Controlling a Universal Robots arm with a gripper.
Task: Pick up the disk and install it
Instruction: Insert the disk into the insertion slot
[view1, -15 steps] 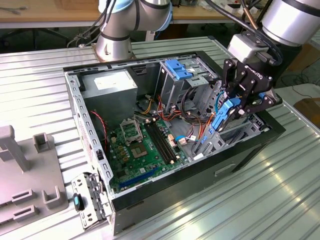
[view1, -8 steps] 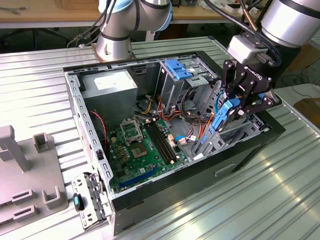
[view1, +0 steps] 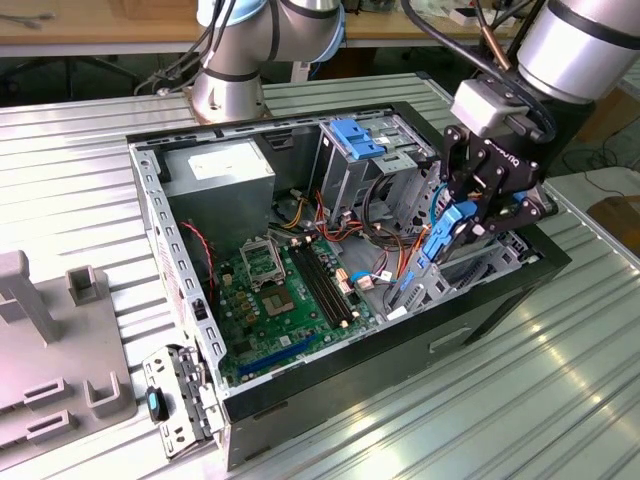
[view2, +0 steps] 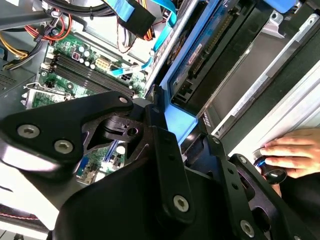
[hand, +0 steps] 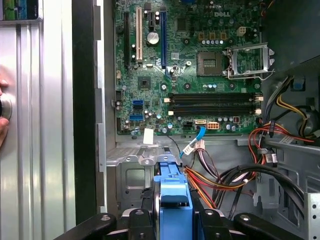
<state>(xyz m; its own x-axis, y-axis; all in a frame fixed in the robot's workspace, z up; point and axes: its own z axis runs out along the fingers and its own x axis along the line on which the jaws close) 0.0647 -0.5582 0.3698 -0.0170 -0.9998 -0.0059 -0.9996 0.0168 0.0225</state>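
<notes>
My black gripper (view1: 465, 222) hangs over the open computer case's drive bay at the exterior view's right, shut on the disk (view1: 446, 238). The disk stands on edge, tilted, its bright blue carrier rail pointing down into the bay beside the upright metal cage (view1: 352, 170). In the first wrist view the blue carrier (hand: 172, 197) sits edge-on between my two fingers (hand: 141, 216), above the case's metal floor. The second wrist view looks along the grey drive body (view2: 197, 57) and its blue rail (view2: 181, 122) toward the bay.
The open case (view1: 180, 300) holds a green motherboard (view1: 275, 290), a power supply (view1: 220, 170) and loose red, orange and blue cables (view1: 390, 260). A blue bracket (view1: 355, 135) tops the cage. A person's hand (view2: 292, 150) rests on a knob beside the case. A grey fixture (view1: 50, 340) lies at the left.
</notes>
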